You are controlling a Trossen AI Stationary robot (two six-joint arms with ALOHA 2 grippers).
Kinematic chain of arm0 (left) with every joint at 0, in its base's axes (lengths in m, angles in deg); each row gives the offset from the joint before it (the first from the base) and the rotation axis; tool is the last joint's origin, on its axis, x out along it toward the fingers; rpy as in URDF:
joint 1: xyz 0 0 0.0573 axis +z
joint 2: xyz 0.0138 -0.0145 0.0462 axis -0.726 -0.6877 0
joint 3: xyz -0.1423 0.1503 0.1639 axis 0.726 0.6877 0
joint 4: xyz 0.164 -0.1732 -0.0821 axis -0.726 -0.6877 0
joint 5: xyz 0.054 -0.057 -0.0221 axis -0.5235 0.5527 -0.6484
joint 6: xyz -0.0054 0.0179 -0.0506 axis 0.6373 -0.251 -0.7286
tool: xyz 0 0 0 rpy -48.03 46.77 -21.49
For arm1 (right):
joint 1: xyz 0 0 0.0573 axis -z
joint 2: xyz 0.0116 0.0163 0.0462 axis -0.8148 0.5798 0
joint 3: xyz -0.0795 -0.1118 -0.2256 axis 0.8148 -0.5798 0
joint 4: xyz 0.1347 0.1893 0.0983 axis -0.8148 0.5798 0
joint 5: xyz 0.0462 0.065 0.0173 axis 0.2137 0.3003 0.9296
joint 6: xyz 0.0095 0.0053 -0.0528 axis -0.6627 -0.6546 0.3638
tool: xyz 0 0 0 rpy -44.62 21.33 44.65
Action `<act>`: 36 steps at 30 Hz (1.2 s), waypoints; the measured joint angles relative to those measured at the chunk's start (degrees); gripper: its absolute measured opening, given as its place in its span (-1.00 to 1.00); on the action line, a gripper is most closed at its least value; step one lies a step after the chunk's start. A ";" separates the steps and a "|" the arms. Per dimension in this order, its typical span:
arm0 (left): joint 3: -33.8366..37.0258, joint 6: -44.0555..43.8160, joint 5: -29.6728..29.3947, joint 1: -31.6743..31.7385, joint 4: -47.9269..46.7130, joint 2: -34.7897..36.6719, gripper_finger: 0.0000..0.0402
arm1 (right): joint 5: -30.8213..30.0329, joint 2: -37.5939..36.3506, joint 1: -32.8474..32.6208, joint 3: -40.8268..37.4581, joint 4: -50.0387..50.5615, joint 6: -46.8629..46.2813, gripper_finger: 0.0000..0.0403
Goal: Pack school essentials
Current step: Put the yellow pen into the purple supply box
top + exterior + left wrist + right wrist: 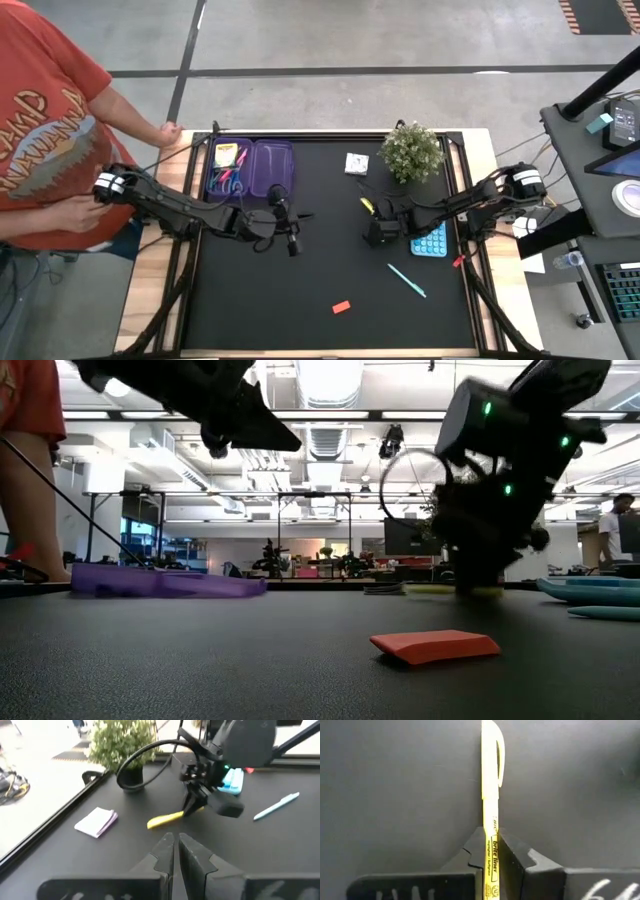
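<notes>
A yellow pen lies on the black mat right of centre, and my right gripper is shut on it; in the high view the pen pokes out to the upper left from that gripper. My left gripper hangs shut and empty above the mat, just right of the open purple case, and faces the right arm. The case holds a yellow-green crayon box and some pens. A red eraser, a teal pen and a white pad lie loose on the mat. My right gripper pinches the yellow pen's labelled barrel between its two fingers, and the clip end sticks out ahead of them. The fingers slant down from the table's right side, along the pen. In the left wrist view the pen tilts, clip end low; I cannot tell whether it is clear of the mat.
A potted plant stands at the far right of the mat. A light blue flat thing lies beside the right gripper. A person in an orange shirt stands at the table's left edge. Bare mat stretches along the near side around the eraser.
</notes>
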 joint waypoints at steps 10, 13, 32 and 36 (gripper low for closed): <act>8.23 1.54 0.59 0.00 18.96 0.03 -0.95 | -1.82 -9.44 -6.29 -0.09 -10.00 17.27 -0.90; 8.50 1.58 0.65 0.00 19.27 0.03 -0.95 | -2.07 -11.30 -8.09 -1.03 -19.55 24.14 -0.91; 10.78 4.71 17.45 0.00 43.42 -3.14 -0.70 | 7.29 -9.20 -10.91 -8.09 -77.01 61.09 -0.90; 10.70 5.31 17.42 0.00 51.32 -6.02 -0.45 | 7.28 -8.21 -10.88 -8.11 -76.98 60.81 -0.90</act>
